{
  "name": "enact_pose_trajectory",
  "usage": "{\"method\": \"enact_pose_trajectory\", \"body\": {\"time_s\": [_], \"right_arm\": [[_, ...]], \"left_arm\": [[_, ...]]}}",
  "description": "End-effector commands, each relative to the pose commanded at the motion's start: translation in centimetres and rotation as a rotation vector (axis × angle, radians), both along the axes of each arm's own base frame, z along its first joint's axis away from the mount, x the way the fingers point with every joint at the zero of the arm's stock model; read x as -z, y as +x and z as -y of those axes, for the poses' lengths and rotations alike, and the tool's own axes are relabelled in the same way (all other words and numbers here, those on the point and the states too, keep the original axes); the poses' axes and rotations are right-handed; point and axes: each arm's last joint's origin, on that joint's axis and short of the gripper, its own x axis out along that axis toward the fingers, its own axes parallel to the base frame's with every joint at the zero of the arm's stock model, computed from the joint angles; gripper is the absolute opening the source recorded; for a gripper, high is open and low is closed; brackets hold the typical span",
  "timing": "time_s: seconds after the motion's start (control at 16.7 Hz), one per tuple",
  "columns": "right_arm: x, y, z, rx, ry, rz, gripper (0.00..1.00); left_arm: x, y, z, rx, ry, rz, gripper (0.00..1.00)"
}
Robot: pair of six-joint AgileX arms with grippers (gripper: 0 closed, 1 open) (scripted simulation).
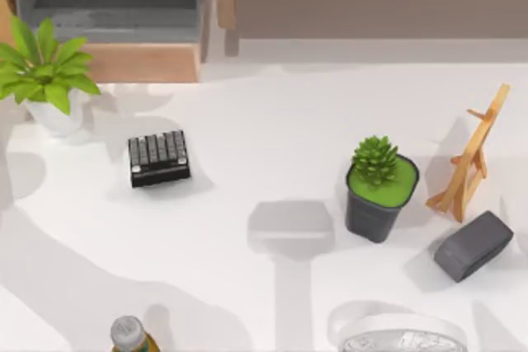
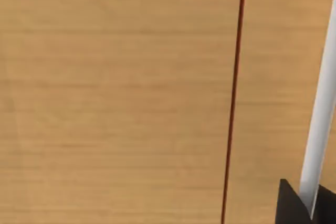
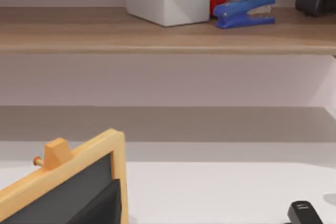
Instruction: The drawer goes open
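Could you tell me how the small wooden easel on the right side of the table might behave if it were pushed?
The wooden easel would probably tip readily: it stands tall on thin, splayed legs. It looks light for its size, so a nudge might slide it across the smooth white table. Its slim struts suggest it is rigid but somewhat fragile.

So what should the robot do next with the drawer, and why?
Probably nothing more than ease the left arm back. From above, the drawer already looks pulled out: its grey inside is open to view behind the tan front panel. The left wrist view sits close against tan wood, so backing off seems the safe small move.
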Motion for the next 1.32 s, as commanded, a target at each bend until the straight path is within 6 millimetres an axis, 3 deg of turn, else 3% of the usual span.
{"method": "enact_pose_trajectory", "body": {"time_s": [0.24,0.6,1.02,1.32], "right_arm": [[0.0,0.0,0.0,0.0,0.0,0.0,1.0],[0.0,0.0,0.0,0.0,0.0,0.0,1.0],[0.0,0.0,0.0,0.0,0.0,0.0,1.0],[0.0,0.0,0.0,0.0,0.0,0.0,1.0]], "left_arm": [[0.1,-1.0,-0.3,-0.004,-0.007,-0.006,0.0],[0.6,-6.0,-0.3,-0.004,-0.015,-0.022,0.0],[0.5,-6.7,-0.2,0.003,-0.013,-0.018,0.0],[0.9,-11.3,-0.3,-0.002,-0.022,-0.031,0.0]]}}
